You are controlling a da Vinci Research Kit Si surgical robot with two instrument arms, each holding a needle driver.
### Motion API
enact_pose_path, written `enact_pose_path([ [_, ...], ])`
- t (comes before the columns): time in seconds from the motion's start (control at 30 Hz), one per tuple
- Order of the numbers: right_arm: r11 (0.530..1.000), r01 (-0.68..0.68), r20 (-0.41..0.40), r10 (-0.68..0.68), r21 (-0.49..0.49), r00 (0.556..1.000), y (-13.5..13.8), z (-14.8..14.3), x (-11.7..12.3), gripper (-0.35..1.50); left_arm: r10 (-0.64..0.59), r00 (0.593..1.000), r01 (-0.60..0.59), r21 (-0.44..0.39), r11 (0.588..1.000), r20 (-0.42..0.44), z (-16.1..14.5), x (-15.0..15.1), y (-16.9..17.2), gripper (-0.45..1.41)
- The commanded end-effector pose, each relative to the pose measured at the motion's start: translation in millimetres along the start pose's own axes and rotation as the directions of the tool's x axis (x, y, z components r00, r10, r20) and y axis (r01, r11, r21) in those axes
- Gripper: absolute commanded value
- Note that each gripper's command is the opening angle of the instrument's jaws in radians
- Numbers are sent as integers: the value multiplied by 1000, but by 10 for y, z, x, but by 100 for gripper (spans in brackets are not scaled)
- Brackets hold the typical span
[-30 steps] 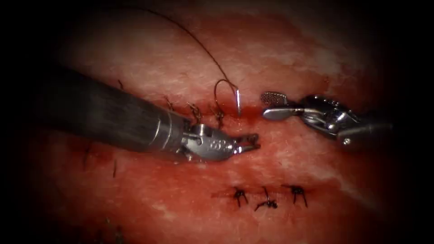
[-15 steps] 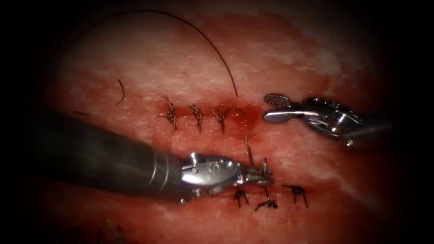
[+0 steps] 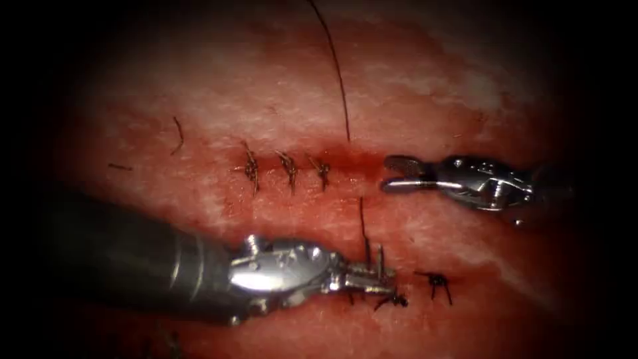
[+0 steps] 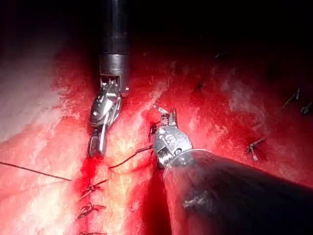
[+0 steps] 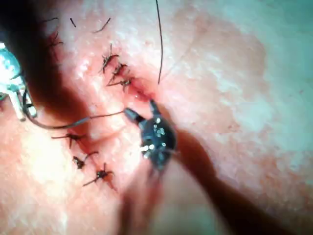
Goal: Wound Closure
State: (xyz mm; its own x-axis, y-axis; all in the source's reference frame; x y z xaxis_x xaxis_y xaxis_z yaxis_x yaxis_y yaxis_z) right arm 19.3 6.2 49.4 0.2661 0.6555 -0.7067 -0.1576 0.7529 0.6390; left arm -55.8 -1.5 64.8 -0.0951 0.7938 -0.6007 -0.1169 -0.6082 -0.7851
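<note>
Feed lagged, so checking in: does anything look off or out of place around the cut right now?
Nothing stands out. Left tool holds the needle below the cut, out of the tissue. The thread runs up from the cut's right end. Right tool is open, holding nothing. Three stitches sit evenly.

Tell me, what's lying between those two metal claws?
In the endoscope view, wet tissue and one strand of thread, running up from the left tool, whose jaws grip the needle clear of the tissue. The right tool is open, empty.
</note>
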Motion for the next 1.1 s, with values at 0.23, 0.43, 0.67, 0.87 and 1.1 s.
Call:
enact_pose_path([
  [0.23, 1000, -14, -3, 14, -1, 1000, -6, 32, -12, -35, 4, 1000, -4, -3, 1000, 4, 7, -11, 4, -45],
  [0.43, 1000, 1, 11, -1, -5, 1000, -6, 47, -26, -35, 8, 1000, -8, 0, 1000, 3, 3, -10, 7, -45],
  [0.67, 1000, 23, 71, -22, -15, 997, 4, 54, -49, -35, 30, 1000, -30, -5, 1000, 2, -1, -1, 19, -45],
  [0.87, 999, 31, 98, -30, -13, 995, 10, 47, -58, -35, 72, 997, -72, -6, 997, 0, -8, 12, 31, -45],
  [1.1, 999, 45, 79, -45, -3, 996, 9, 34, -40, 42, 96, 995, -95, 12, 995, -3, -24, 17, 33, -45],
])
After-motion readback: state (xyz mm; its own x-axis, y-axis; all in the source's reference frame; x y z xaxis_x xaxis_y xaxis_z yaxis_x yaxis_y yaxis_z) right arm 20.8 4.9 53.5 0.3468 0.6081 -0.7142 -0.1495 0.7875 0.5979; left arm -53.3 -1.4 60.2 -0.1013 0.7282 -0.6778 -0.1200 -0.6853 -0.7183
